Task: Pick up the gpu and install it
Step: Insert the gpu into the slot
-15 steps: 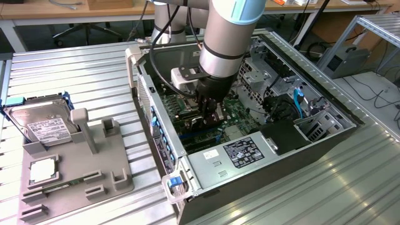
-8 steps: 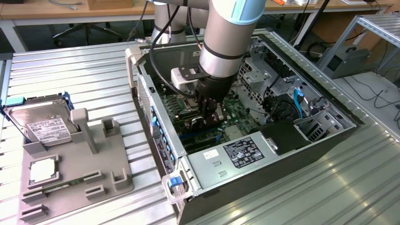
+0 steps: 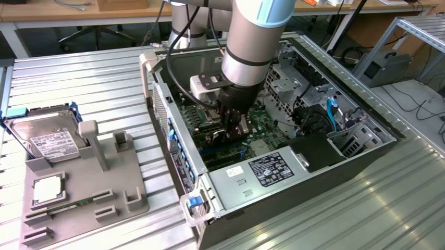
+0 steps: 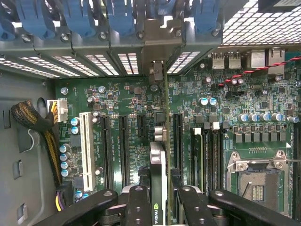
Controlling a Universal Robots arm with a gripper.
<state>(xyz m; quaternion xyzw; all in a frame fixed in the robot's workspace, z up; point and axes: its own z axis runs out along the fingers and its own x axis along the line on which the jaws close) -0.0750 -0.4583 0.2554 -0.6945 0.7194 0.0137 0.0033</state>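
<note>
Edge-on gpu (image 4: pixel 159 188) hides its face.

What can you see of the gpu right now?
The gpu is seen edge-on in the wrist view: a thin green board with a dark part bearing a green logo, standing upright over the motherboard slots, its metal bracket end toward the case's rear slot openings. The gripper is shut on it, fingers on both faces. Whether it is fully seated cannot be told.

One computer case (image 3: pixel 306 172), one hard drive (image 3: pixel 47 139), one gpu (image 4: pixel 159 165), one grey holder tray (image 3: pixel 83 203).
</note>
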